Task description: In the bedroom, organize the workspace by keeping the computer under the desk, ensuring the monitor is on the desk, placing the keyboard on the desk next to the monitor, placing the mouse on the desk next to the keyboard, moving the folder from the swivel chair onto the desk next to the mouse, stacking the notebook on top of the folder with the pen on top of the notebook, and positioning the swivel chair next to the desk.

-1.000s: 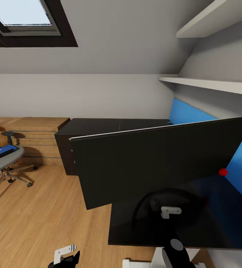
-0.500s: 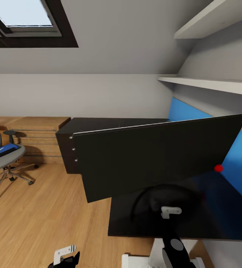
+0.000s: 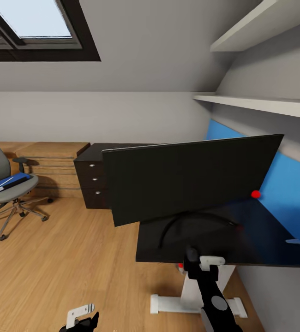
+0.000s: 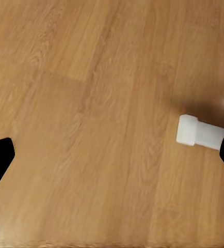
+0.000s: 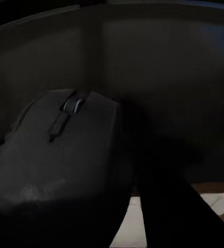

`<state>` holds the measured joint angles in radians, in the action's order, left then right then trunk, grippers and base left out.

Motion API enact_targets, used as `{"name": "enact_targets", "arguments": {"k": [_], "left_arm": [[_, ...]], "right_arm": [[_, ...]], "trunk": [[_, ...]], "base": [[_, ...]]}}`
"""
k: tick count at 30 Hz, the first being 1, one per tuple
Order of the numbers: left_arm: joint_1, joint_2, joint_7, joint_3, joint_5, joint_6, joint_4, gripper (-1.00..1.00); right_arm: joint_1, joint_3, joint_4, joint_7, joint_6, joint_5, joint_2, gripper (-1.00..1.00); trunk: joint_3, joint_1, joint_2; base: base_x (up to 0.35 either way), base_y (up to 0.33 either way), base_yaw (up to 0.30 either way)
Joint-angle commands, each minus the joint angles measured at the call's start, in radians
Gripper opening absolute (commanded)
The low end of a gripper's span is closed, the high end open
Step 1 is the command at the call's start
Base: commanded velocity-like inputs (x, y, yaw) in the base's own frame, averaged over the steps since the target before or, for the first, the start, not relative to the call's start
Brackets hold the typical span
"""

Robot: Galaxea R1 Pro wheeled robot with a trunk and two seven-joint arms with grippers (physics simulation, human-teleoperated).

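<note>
the right gripper [image 3: 192, 256] gripped the mouse [image 5: 60, 155] at the near edge of the desk [image 3: 261, 240], below the monitor [image 3: 191, 177]. the left gripper [image 3: 81, 318] hung spread over the floor [image 4: 91, 103]. the folder [image 3: 8, 181] lay on the swivel chair [image 3: 2, 184].

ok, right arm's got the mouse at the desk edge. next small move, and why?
Probably carry the right gripper forward over the desk before lowering. In the right wrist view the mouse sits between the fingers, close to the camera, with the desk's near edge and floor showing below it, so it seems barely over the top. The monitor foot lies just ahead, so go short.
</note>
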<state>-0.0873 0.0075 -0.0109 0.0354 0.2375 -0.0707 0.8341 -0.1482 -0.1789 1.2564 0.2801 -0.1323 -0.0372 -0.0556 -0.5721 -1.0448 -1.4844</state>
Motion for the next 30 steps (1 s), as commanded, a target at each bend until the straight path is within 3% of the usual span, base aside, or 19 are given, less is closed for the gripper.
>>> {"name": "enact_targets", "arguments": {"k": [1,16,30], "left_arm": [[0.0,0.0,-0.001,0.0,0.01,-0.006,0.002,1.0],[0.0,0.0,0.001,0.0,0.011,-0.006,0.002,1.0],[0.0,0.0,0.002,0.0,0.01,-0.006,0.002,1.0]], "right_arm": [[-0.001,-0.002,0.001,0.007,-0.004,-0.007,0.0,-1.0],[-0.001,-0.004,0.002,-0.001,-0.003,-0.009,0.002,-1.0],[-0.001,-0.011,-0.006,-0.01,0.0,-0.01,0.002,-1.0]], "trunk": [[-0.001,0.001,-0.001],[-0.001,0.001,-0.001],[-0.001,0.001,-0.001]], "base": [[-0.315,0.0,0.0],[-0.26,0.095,0.0],[-0.033,0.226,0.0]]}}
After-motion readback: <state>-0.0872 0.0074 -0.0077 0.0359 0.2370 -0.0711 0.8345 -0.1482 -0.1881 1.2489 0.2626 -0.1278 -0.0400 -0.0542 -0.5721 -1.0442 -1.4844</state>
